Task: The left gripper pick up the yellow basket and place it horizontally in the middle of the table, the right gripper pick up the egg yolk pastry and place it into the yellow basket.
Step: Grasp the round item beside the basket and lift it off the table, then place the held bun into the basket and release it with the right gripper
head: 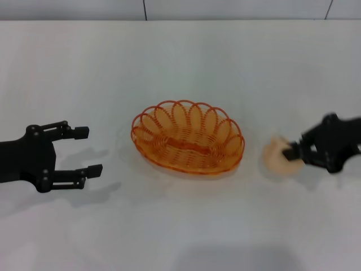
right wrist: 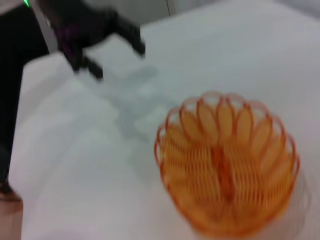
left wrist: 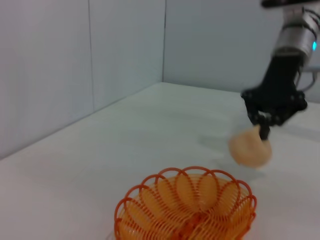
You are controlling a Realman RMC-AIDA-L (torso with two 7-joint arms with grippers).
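Observation:
The yellow basket [head: 188, 137] lies lengthwise in the middle of the white table [head: 186, 62], empty. My left gripper [head: 90, 151] is open and empty, to the left of the basket and apart from it. My right gripper [head: 291, 152] is to the right of the basket, shut on the egg yolk pastry [head: 276, 158]. The left wrist view shows the basket [left wrist: 185, 210], and beyond it the pastry [left wrist: 250, 148] hanging from the right gripper [left wrist: 263, 129], a little above the table. The right wrist view shows the basket [right wrist: 226, 167] and the left gripper [right wrist: 119, 60] farther off.
A grey wall [head: 225, 8] runs along the table's far edge. Bare tabletop lies around the basket on all sides.

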